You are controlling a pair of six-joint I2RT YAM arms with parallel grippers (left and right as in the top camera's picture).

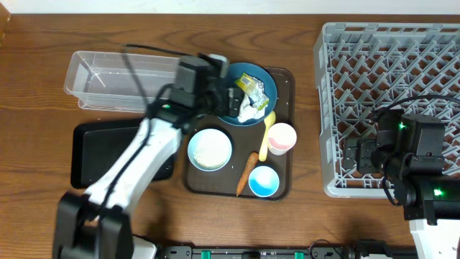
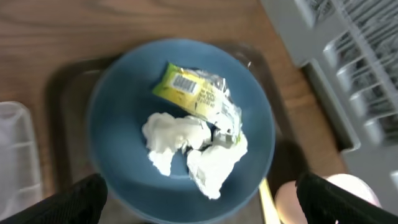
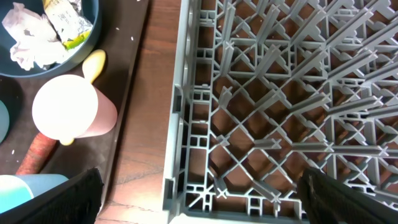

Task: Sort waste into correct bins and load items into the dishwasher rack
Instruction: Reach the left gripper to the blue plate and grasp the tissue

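The large blue plate (image 1: 264,83) on the tray holds the crumpled white tissue (image 2: 186,146) and the yellow-green wrapper (image 2: 193,90). My left gripper (image 2: 205,210) hangs open over the plate's left rim, empty; overhead it (image 1: 233,97) is above the tissue (image 1: 251,111). The white bowl (image 1: 210,149) holds rice. The carrot (image 1: 246,173), light-blue cup (image 1: 264,181), pinkish cup (image 1: 281,137) and yellow spoon (image 1: 267,133) lie on the tray. My right gripper (image 3: 199,208) is open and empty over the front left corner of the grey rack (image 1: 392,79).
The dark brown tray (image 1: 286,79) sits mid-table. The clear tub (image 1: 108,79) is at the back left and the black bin (image 1: 108,155) in front of it. In the right wrist view the cup (image 3: 74,106) and spoon (image 3: 93,62) lie left of the rack wall (image 3: 180,112).
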